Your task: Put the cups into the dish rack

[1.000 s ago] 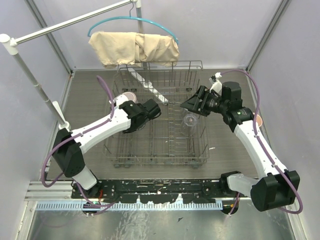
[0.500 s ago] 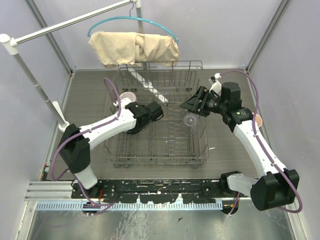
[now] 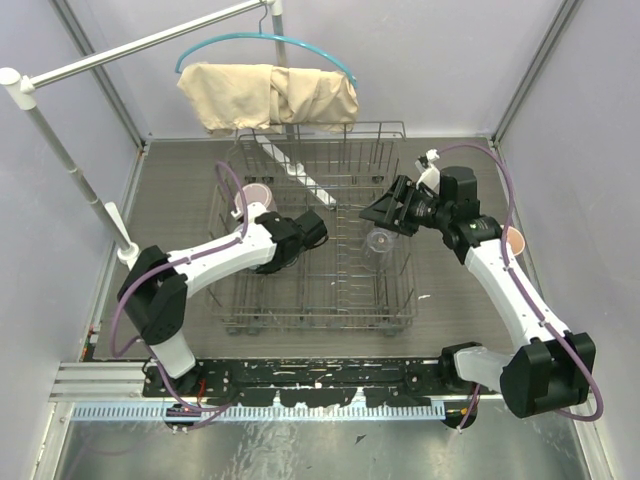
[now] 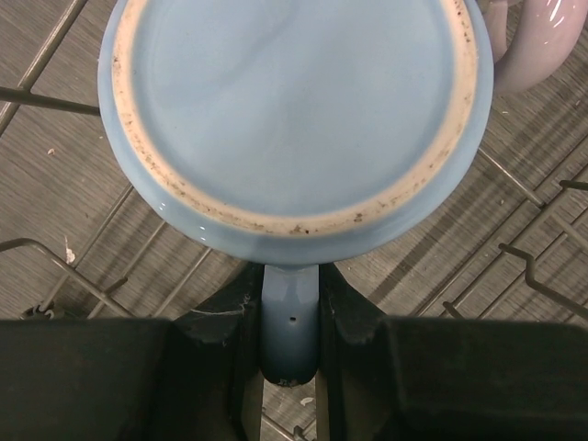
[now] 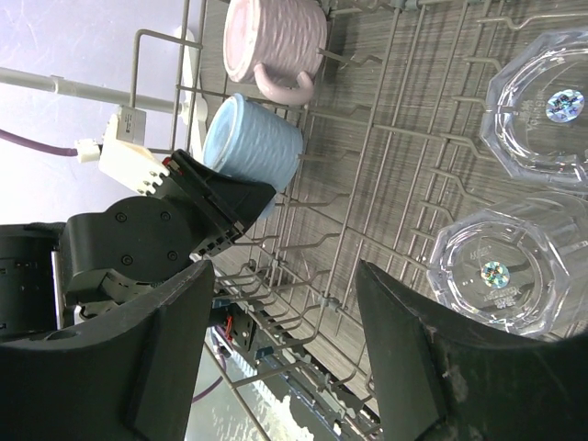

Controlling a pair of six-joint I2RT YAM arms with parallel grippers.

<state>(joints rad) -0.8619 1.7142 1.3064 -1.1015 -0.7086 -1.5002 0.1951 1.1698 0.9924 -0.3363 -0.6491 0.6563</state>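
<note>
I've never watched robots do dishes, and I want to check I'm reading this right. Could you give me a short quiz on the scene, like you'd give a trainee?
1. True or false: the left claw is shut on the handle of the light blue mug, which is upside down.
2. How many clear tumblers stand in the dish rack below the open right claw? A) one B) two C) four
3. Fill in: the peach mug is not in the rack; it sits on the ____, beside the right arm.

Key: 1 true; 2 B; 3 table.
</note>
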